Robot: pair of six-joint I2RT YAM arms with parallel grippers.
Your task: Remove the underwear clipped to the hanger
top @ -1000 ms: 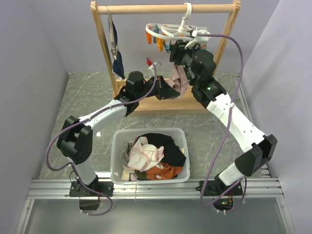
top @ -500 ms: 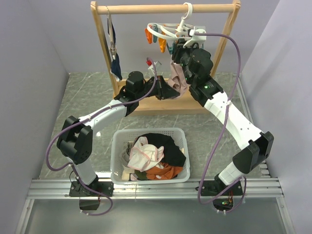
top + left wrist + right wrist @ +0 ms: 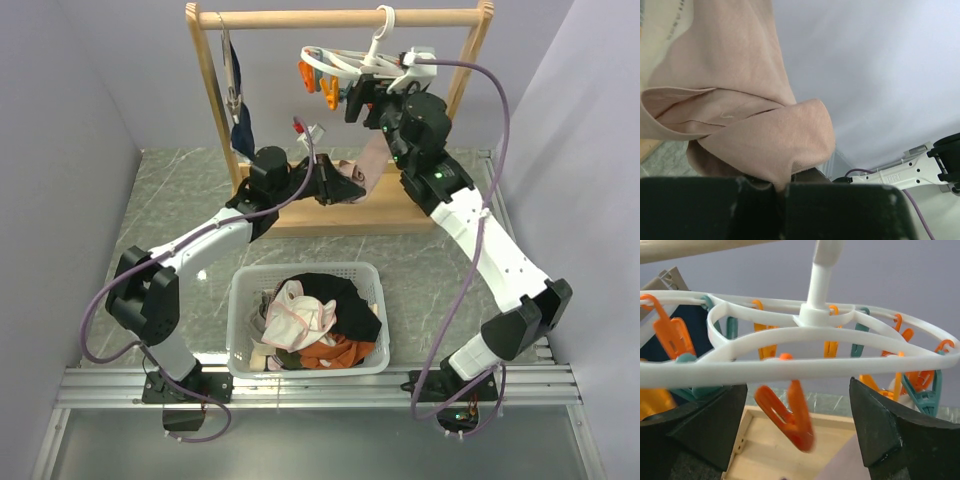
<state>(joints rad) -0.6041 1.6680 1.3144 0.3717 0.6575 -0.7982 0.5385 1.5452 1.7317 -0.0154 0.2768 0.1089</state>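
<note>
I read just one marking: small grey lettering, seemingly "I2RT", on the right arm's white link (image 3: pixel 900 175), seen from the left wrist.

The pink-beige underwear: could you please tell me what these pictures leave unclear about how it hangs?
Top external: whether a peg holds the pink-beige underwear; the right arm covers its upper end.
Left wrist: its upper part, cut off by the frame edge.
Right wrist: the nearest orange peg, blurred.
</note>
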